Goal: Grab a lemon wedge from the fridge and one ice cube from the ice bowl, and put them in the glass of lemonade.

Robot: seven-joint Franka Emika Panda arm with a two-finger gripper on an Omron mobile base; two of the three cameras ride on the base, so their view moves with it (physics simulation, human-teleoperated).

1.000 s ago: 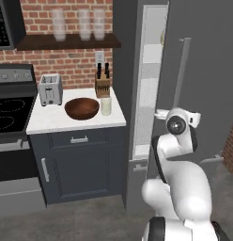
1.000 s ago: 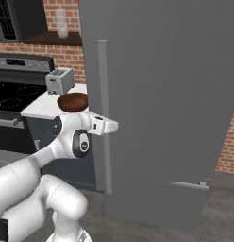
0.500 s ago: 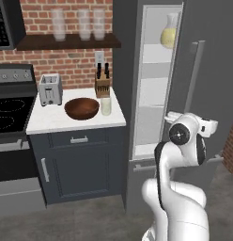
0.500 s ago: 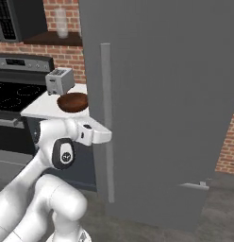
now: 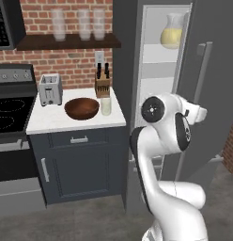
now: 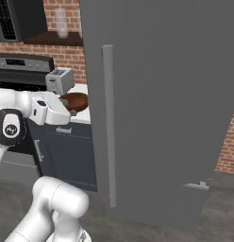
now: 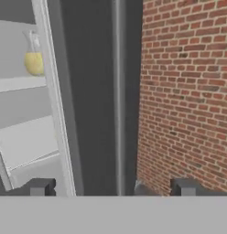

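While the fridge (image 5: pixel 203 94) stands ajar, the gripper (image 7: pixel 110 187) hangs spread and empty beside its door; no lemon wedge is visible. Likely tiny, light, slippery: pinch its flat sides.

White arm folded at the elbow, wrist level, tool (image 7: pixel 110 187) with fingers spread wide, holding nothing

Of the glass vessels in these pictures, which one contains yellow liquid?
The round-bellied pitcher on the fridge's top shelf; the three tall glasses on the wall shelf look empty.
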